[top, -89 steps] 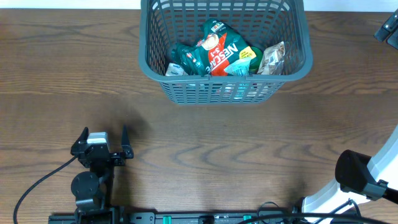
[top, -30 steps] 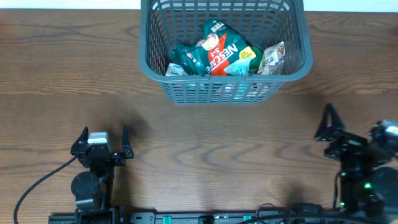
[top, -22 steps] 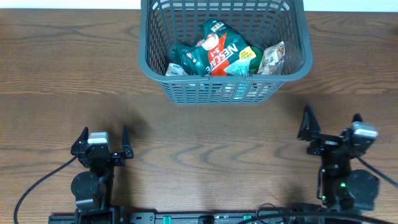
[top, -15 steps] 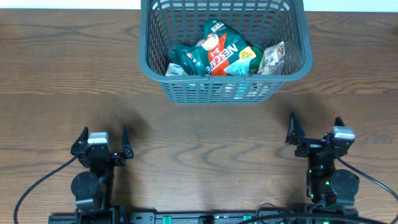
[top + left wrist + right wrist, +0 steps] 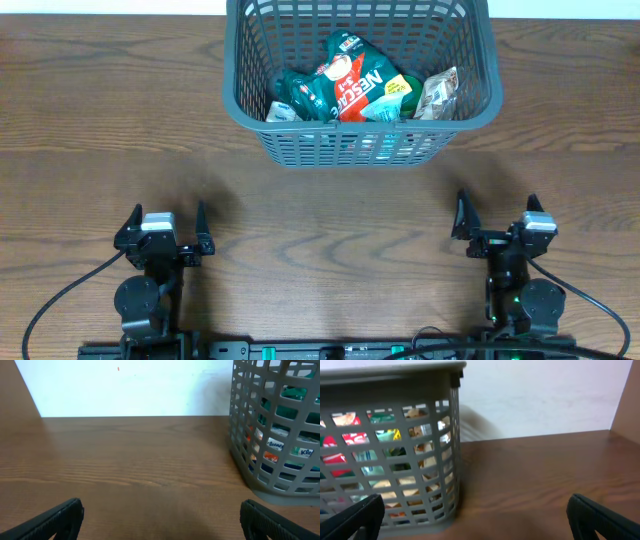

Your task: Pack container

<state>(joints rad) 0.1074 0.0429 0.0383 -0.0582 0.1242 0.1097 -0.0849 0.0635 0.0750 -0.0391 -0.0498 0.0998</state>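
Note:
The container (image 5: 360, 152) is a dark grey lattice basket at the back middle of the wooden table, holding several grocery packets, among them a red and green Nescafe packet (image 5: 352, 85). It also shows in the left wrist view (image 5: 250, 465) and in the right wrist view (image 5: 447, 435). My left gripper (image 5: 166, 217) is open and empty at the front left, well short of the basket. My right gripper (image 5: 497, 207) is open and empty at the front right, a little in front of the basket's right corner.
The wooden table (image 5: 320, 230) runs between the basket and both grippers. A white wall (image 5: 130, 385) stands behind the table. Cables trail from both grippers toward the front edge.
My right arm has come in from the far right and settled at the front right, its open gripper facing the basket. The left arm and the basket have not moved.

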